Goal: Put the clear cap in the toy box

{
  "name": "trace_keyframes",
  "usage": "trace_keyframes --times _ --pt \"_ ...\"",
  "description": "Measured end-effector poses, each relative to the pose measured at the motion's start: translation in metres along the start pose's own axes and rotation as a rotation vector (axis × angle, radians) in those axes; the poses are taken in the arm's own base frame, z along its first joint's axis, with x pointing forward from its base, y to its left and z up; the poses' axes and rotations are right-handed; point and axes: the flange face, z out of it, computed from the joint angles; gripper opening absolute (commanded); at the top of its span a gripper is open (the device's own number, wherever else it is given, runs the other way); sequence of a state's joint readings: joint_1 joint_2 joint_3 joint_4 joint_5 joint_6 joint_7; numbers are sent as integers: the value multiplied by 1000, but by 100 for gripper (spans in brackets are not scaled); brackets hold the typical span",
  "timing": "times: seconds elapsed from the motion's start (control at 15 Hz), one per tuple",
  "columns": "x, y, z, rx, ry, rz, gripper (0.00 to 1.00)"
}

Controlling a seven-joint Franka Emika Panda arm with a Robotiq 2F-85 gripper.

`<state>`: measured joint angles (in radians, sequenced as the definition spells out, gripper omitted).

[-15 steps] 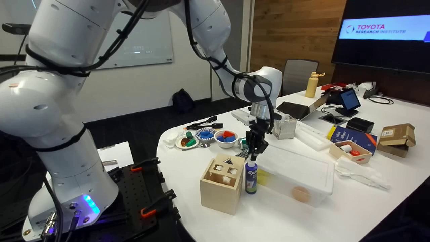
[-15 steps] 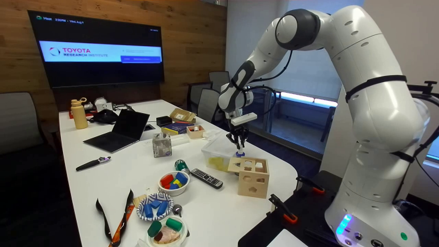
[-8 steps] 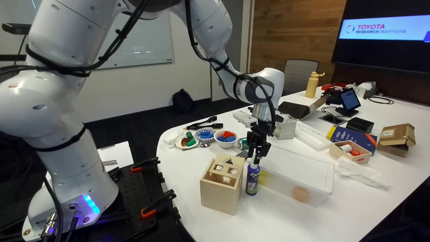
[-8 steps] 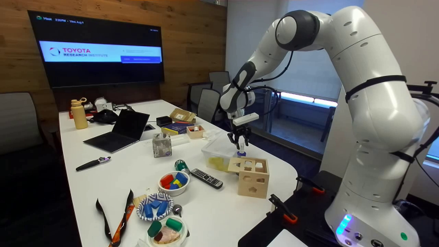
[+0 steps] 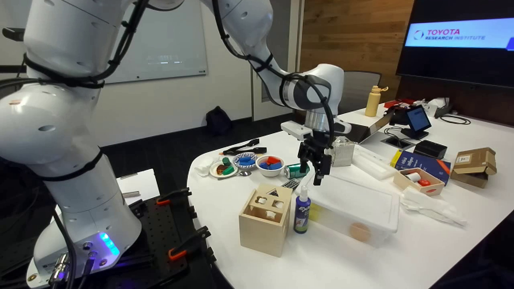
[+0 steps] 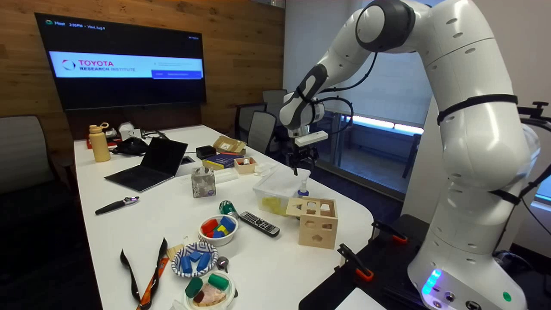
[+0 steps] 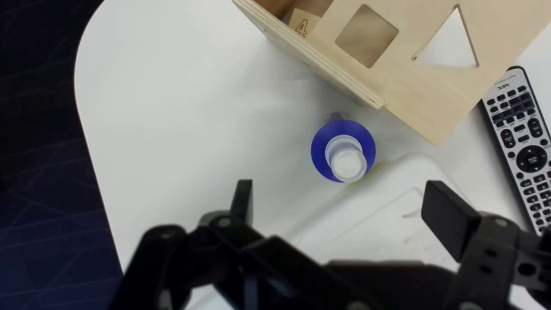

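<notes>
The clear cap (image 7: 349,165) sits on top of an upright blue spray bottle (image 5: 302,215). The toy box (image 5: 263,229), a pale wooden cube with shape cut-outs, stands right beside the bottle; its top panel is slid partly off, leaving a gap. Seen from the wrist, the toy box (image 7: 402,82) lies just past the bottle. My gripper (image 5: 311,177) hangs above and a little behind the bottle, over the near end of a lidded container. Nothing is between its wide-apart fingers (image 7: 450,219), and they do not touch the cap.
The lidded clear plastic container (image 5: 361,196) lies against the bottle's far side. A remote (image 6: 259,224), a green can (image 6: 228,209) and a bowl of coloured blocks (image 6: 218,230) are farther along the table. A tissue box (image 6: 203,182) stands behind them.
A second ago the gripper was shut round the cap at the bottle's top. It has opened and risen away. The bottle shifted slightly and stands with the cap on it.
</notes>
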<state>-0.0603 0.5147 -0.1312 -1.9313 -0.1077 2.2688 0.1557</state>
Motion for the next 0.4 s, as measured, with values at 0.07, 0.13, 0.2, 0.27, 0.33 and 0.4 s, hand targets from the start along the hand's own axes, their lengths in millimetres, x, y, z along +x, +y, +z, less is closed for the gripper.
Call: trace_keyframes --times 0.07,0.13,0.2,0.27,0.33,0.4 --pt "-5 3 -12 5 13 -11 100" --pt "-10 7 -23 10 24 -18 100" --pt "-15 10 -33 15 33 -25 100" --pt "-20 13 -41 18 42 -30 100" --pt "-25 15 -48 22 48 -35 100" --pt "-30 17 -54 24 53 -36 100"
